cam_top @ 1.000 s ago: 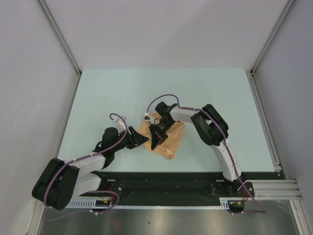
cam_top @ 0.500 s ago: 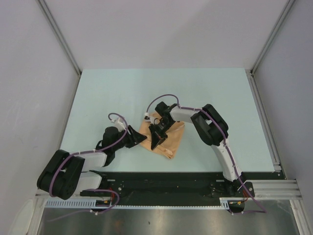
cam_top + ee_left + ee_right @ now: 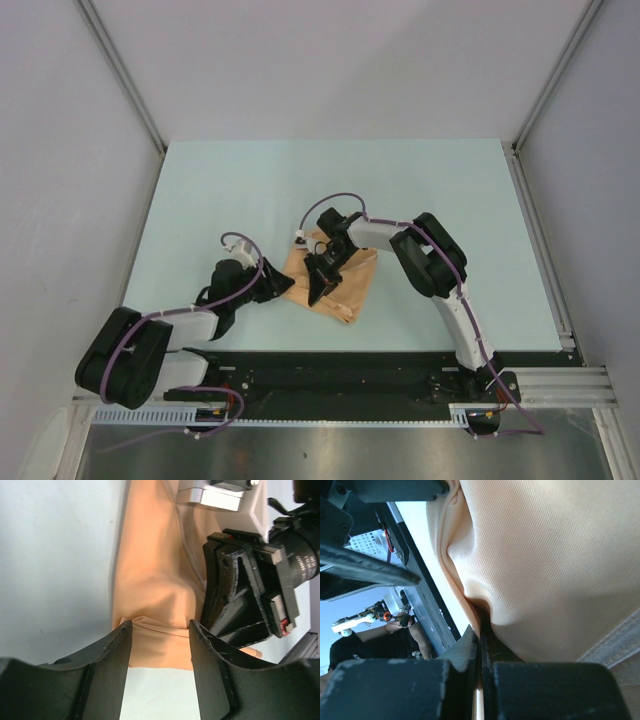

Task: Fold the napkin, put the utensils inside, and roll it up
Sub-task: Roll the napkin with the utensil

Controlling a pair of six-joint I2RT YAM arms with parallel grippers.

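Right gripper [image 3: 317, 292] nose-down on napkin [image 3: 356, 288]

Bright, even light; wrist views blur close-up.

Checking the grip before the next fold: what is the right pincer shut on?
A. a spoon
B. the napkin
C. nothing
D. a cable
B: the right wrist view shows the right pincer closed on a fold of the napkin.

a lab test cell: white panel walls [image 3: 300, 60], pale table [image 3: 250, 180].
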